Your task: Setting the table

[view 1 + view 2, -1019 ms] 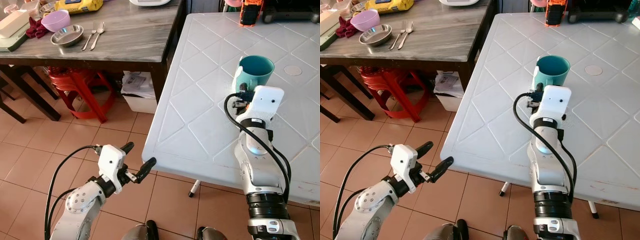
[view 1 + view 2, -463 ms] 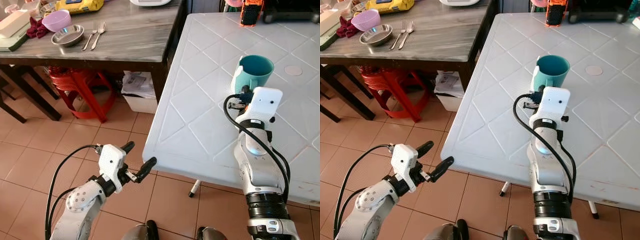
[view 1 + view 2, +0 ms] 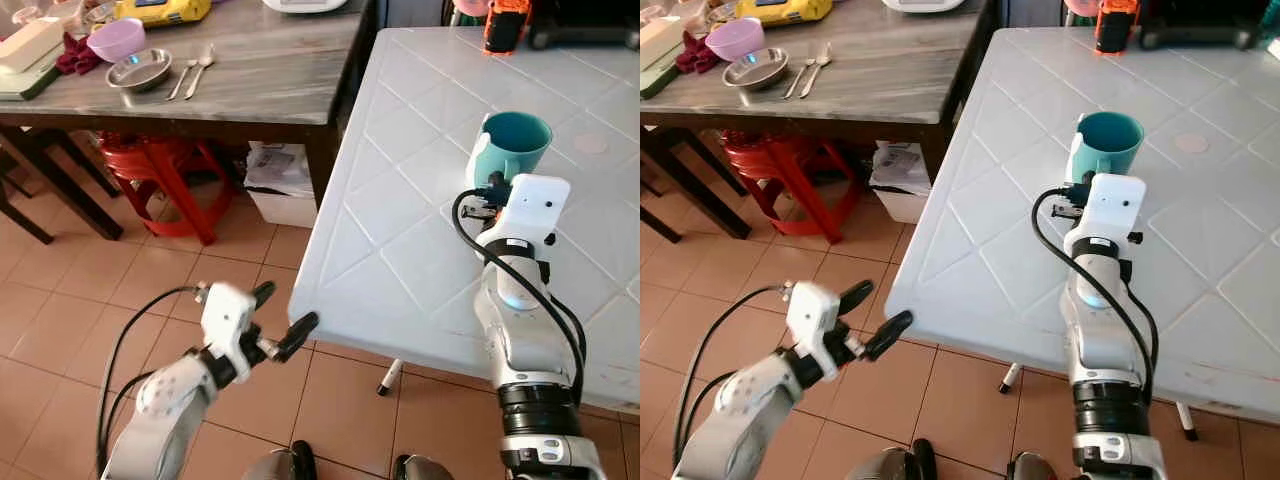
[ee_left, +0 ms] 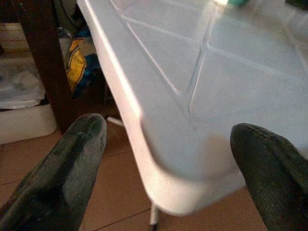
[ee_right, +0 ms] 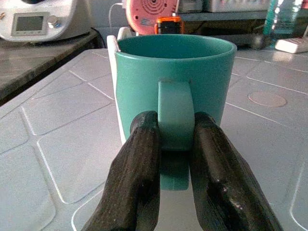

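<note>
Left tool [image 3: 277, 318] blurred, shifted; right tool [image 5: 175, 144] pinches mug [image 5: 175, 82] handle (wrist view).

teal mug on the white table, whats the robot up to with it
The right gripper is shut on the handle of the teal mug, which stands upright on the white table. The left gripper is open and empty, held off the table's near corner above the tiled floor. On the wooden side table lie a steel bowl, a purple bowl and cutlery, not yet brought over.
</note>
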Controlling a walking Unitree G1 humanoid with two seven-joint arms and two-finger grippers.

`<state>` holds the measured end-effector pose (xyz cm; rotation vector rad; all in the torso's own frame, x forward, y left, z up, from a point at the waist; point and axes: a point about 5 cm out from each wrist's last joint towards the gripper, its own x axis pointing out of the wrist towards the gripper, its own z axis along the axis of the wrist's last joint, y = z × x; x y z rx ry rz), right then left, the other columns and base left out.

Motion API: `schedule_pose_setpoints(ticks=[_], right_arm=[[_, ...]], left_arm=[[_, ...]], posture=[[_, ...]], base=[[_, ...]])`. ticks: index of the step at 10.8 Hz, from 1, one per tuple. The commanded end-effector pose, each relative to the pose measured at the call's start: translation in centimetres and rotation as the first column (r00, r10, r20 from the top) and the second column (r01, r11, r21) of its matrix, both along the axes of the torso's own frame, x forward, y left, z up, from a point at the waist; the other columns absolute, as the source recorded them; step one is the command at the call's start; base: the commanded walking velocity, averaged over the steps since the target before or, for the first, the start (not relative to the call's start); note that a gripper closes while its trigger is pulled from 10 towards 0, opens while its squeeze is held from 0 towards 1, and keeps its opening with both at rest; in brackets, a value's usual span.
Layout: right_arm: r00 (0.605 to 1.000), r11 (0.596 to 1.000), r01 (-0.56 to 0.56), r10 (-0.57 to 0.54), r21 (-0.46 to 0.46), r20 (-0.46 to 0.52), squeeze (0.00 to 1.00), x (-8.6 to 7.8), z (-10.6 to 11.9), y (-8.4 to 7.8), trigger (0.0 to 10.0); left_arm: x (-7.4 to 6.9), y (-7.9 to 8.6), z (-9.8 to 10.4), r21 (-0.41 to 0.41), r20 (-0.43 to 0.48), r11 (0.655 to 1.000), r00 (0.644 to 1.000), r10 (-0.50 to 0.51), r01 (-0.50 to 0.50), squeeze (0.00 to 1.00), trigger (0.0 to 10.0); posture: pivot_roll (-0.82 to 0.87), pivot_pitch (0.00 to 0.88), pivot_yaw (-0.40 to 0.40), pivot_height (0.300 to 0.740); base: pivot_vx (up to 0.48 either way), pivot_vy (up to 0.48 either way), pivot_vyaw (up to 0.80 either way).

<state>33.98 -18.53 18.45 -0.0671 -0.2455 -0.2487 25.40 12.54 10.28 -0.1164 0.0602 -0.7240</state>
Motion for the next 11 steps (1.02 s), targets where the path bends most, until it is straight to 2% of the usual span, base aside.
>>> schedule_pose_setpoints(ticks=[1,2,4,5,6,7,8,9,10,11], right_arm=[[1.000,1.000,-0.019,0.019,0.005,0.017,0.00,0.2,0.4,0.3,0.0],[1.000,1.000,-0.023,0.023,-0.002,0.021,0.00,0.2,0.6,0.3,0.0],[0.999,1.000,-0.027,0.027,-0.003,0.026,0.00,0.2,0.7,0.2,0.0],[0.998,0.999,-0.044,0.044,0.001,0.033,0.00,0.0,0.8,0.4,4.1],[0.998,0.998,-0.060,0.060,0.000,0.037,0.00,-0.3,0.9,0.5,5.0],[0.996,0.996,-0.085,0.085,-0.007,0.040,0.00,-0.7,0.8,0.8,9.9],[0.991,0.991,-0.129,0.130,-0.018,0.038,0.00,-1.6,0.5,1.4,10.0],[0.985,0.985,-0.167,0.169,-0.052,0.033,0.00,-2.6,0.0,1.8,10.0],[0.984,0.980,-0.175,0.178,-0.090,0.027,0.00,-3.4,-0.4,1.4,10.0],[0.987,0.985,-0.156,0.158,-0.076,0.015,0.00,-3.8,-0.8,0.8,10.0]], left_arm=[[0.1,0.5,0.4,-0.011,-0.001,1.000,1.000,0.021,-0.021,0.00,10.0],[0.9,0.3,0.9,-0.019,0.019,1.000,1.000,0.024,-0.023,0.00,10.0],[1.2,-0.3,1.6,-0.056,0.023,0.998,0.999,0.032,-0.030,0.00,10.0],[2.2,0.5,1.3,-0.002,0.036,0.990,0.989,0.142,-0.142,0.00,10.0],[3.2,1.8,0.7,0.063,0.050,0.957,0.959,0.279,-0.282,0.00,10.0],[4.0,3.0,0.7,0.091,0.080,0.917,0.921,0.381,-0.388,0.00,10.0],[4.7,4.3,0.8,0.104,0.092,0.872,0.878,0.471,-0.478,0.00,10.0],[4.9,4.7,0.9,0.097,0.092,0.857,0.862,0.498,-0.506,0.00,10.0],[4.9,4.7,0.7,0.097,0.089,0.852,0.857,0.507,-0.514,0.00,10.0],[5.1,4.6,0.5,0.098,0.092,0.846,0.851,0.517,-0.524,0.00,10.0]], posture=[[0.01,0.123,0.110,0.740],[0.00,0.115,0.105,0.740],[-0.01,0.105,0.104,0.740],[-0.01,0.099,0.104,0.740],[-0.02,0.096,0.102,0.740],[-0.02,0.093,0.101,0.740],[-0.02,0.089,0.098,0.740],[-0.02,0.082,0.095,0.740],[-0.02,0.072,0.096,0.740],[-0.02,0.069,0.098,0.740]], base=[[0.000,0.000,0.00],[0.000,0.000,0.00],[0.000,0.000,0.00],[0.000,0.000,0.00],[0.000,0.000,0.00],[0.000,0.000,0.00],[0.000,0.000,0.00],[0.000,0.000,0.00],[0.000,0.000,0.00],[0.000,0.000,0.00]])
